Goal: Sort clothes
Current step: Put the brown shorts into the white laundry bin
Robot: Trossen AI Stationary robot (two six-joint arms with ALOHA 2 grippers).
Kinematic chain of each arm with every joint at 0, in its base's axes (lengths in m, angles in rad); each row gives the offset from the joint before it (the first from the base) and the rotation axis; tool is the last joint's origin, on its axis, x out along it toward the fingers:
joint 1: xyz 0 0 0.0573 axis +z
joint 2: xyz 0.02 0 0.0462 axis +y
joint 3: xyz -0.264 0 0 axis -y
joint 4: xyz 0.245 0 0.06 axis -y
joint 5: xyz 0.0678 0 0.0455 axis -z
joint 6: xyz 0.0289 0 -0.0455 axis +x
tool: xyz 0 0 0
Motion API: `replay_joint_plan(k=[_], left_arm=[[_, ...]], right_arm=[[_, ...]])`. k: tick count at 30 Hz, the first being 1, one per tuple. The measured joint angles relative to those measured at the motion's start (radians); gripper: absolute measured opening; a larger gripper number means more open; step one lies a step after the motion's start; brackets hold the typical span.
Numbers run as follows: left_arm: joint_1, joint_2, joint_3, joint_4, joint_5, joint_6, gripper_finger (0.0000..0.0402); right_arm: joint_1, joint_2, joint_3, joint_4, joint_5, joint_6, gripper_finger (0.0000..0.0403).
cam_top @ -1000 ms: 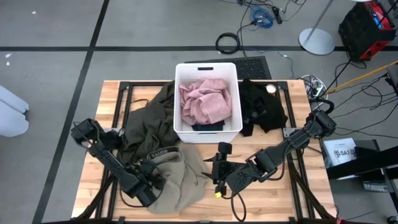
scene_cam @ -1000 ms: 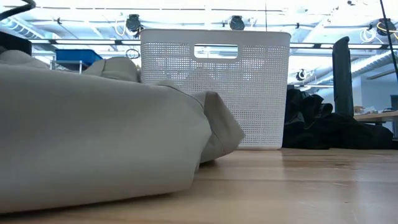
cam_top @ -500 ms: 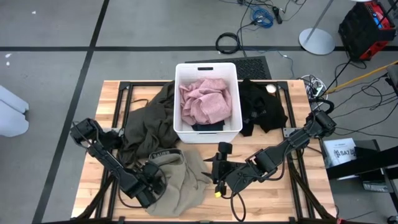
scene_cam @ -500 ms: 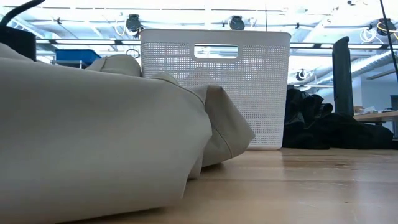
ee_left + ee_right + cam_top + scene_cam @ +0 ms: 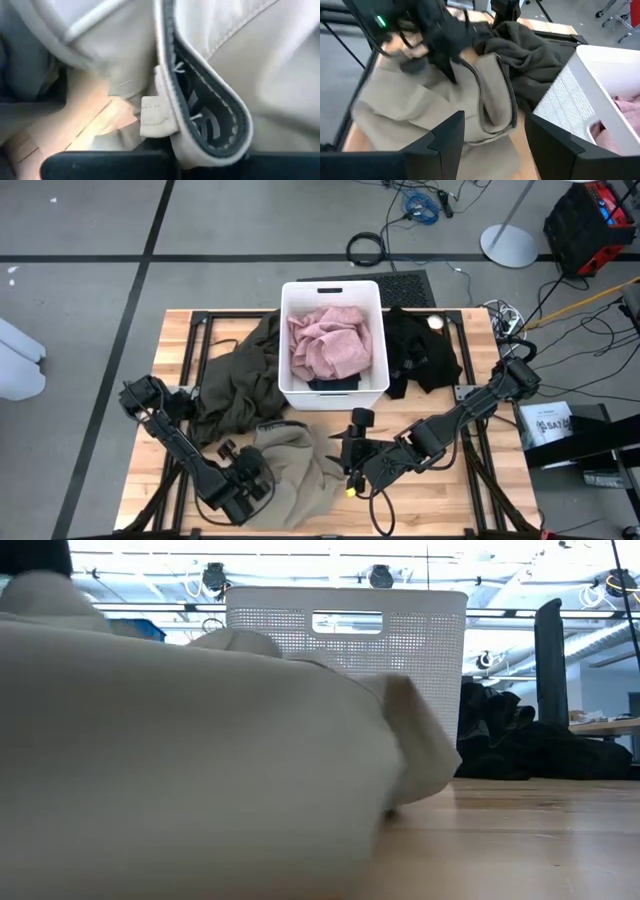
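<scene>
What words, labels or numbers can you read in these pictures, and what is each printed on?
"SA": dark print on the white cardboard box beside the table, on its right; the remaining characters are too small to read.
No text can be read on the khaki garment or the white bin.

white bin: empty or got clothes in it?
Not empty. The white bin holds a crumpled pink garment with something dark beneath its near edge.

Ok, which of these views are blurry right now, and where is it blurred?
Low view: the khaki garment filling the foreground is smeared, while the white bin behind stays crisp. Left wrist view: the khaki fabric is soft and out of focus, very close. Right wrist view: the left gripper is streaked. High view: sharp.
</scene>
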Motion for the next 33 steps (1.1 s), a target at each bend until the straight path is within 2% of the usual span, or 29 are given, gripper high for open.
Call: replay_joint_plan(k=[15,20,28,33], left_arm=[[-0.007,-0.002,0.368,-0.280,-0.191,0.182,0.0024],[-0.007,-0.003,0.504,-0.322,-0.276,0.259,0.0024],[-0.002,-0.003,0.748,-0.336,-0.333,0.466,0.0024],[0.008,-0.005,0.898,-0.424,-0.385,0.536,0.0024]], right_arm=[[0.072,-0.130,0.000,-0.152,0.004,0.128,0.0194],[0.102,-0.141,0.000,-0.171,0.003,0.129,0.0194],[0.115,-0.145,0.000,-0.177,-0.001,0.118,0.0194],[0.127,-0.167,0.000,-0.201,-0.001,0.153,0.0194]])
